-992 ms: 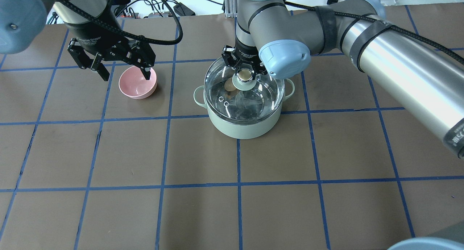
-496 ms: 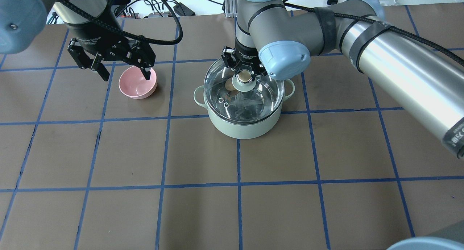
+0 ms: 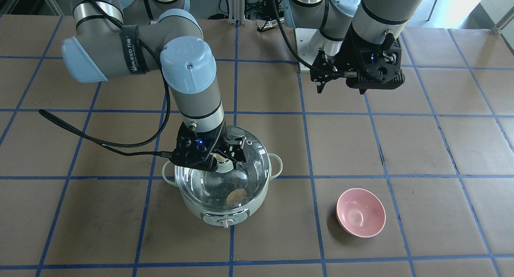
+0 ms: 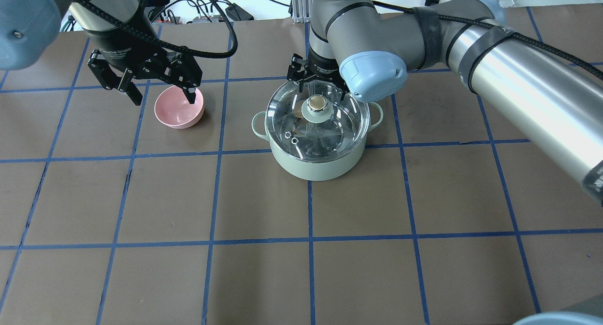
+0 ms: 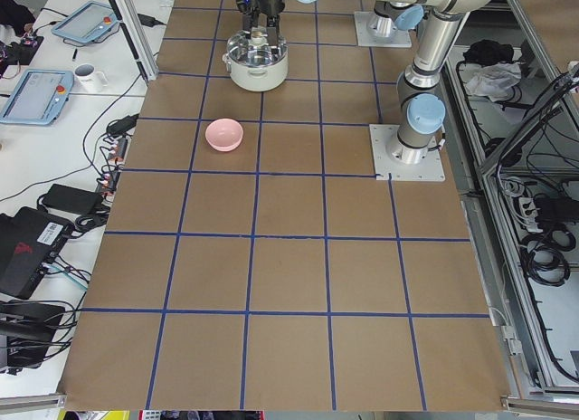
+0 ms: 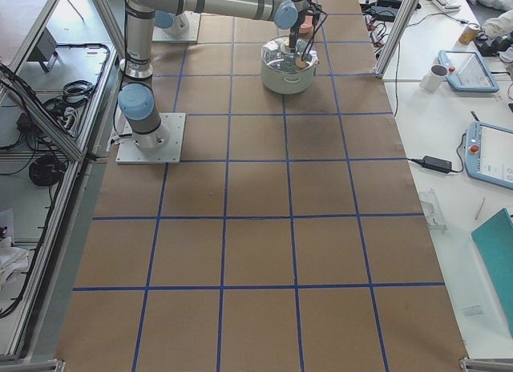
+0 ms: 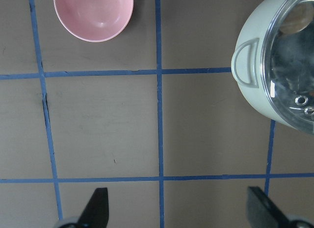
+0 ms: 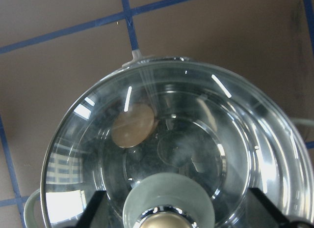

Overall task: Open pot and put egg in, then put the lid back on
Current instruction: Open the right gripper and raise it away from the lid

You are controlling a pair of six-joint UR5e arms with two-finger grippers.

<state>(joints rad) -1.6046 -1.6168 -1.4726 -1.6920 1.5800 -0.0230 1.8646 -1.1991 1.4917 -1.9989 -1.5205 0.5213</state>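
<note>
The mint-green pot [image 4: 320, 167] stands mid-table with the glass lid [image 4: 337, 127] seated on its rim. The lid's beige knob [image 4: 317, 103] stands free. The tan egg [image 4: 297, 112] lies inside the pot and shows through the glass, also in the front view [image 3: 237, 196] and the right wrist view [image 8: 133, 126]. My right gripper [image 4: 318, 87] is open just above the knob, its fingers [image 8: 91, 208] wide on either side and not touching it. My left gripper [image 4: 165, 100] is open and empty, hovering high by the pink bowl [image 4: 179, 110].
The pink bowl [image 3: 360, 212] is empty, about one grid square from the pot on my left side. The pot's dial [image 3: 227, 222] faces the far table edge. Brown table with blue tape grid [image 4: 308, 240] stretches in front of the pot.
My right gripper has opened off the lid's knob and risen a little; the lid stays on the pot. The left arm has not moved.
</note>
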